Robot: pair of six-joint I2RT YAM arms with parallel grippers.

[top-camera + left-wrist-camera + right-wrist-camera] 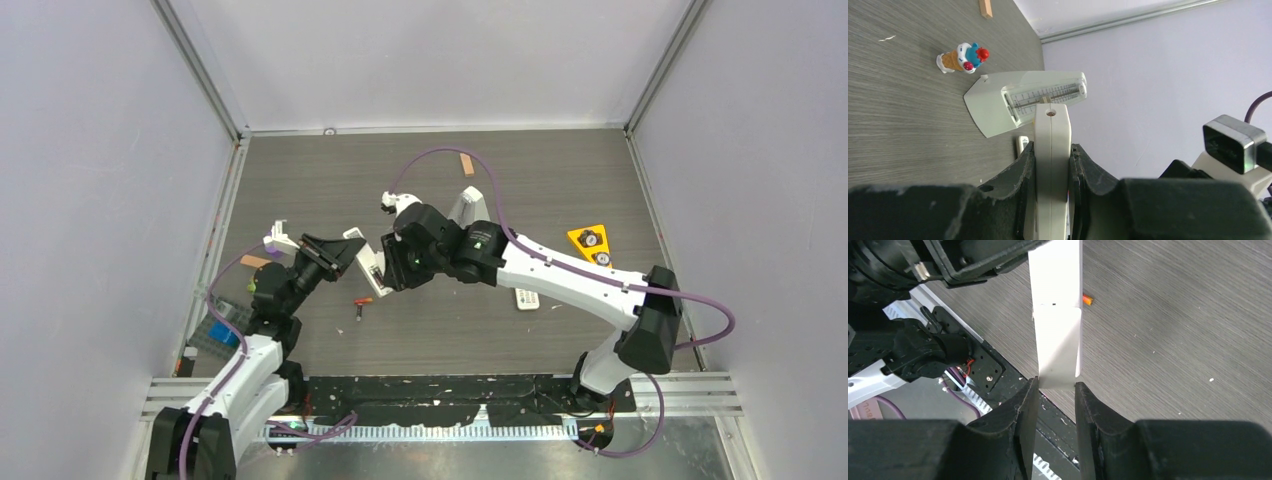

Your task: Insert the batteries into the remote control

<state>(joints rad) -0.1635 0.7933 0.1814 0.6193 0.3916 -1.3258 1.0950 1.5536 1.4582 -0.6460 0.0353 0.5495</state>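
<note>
left pincer [1052, 148]: partly closed, clamped on the remote control [1052, 127]; fingers press both flat faces, and the bar sticks out past the tips edge-on to the wrist camera.
right pincer [1057, 389]: narrow gap, tips on the two long edges of the remote control's loose battery cover; only that cover sits between the tips, the remote runs away from the pincer.
remote control: long white bar held off the counter [450, 335] by the left pincer alone near the middle of the overhead view, with the right pincer holding its battery cover against it. The right wrist view shows the plain white face with a seam across it; the section below the seam is the part the right pincer grips.
toy hammer: dark handle with a red-orange head, lying on the counter just near-side of the held remote, touched by neither pincer. In the right wrist view only its orange tip peeks from behind the remote's edge.
batteries: can't tell where.
metronome [1020, 100]: grey, lying on the counter just beyond the remote's tip.
ice-cream toy [963, 56]: on the counter farther back, apart from the metronome.
wooden block [467, 164]: near the far edge.
second remote [527, 298]: small, white, on the counter under the right arm.
yellow triangle [592, 243]: right side of the counter, well apart from the pincers.
</note>
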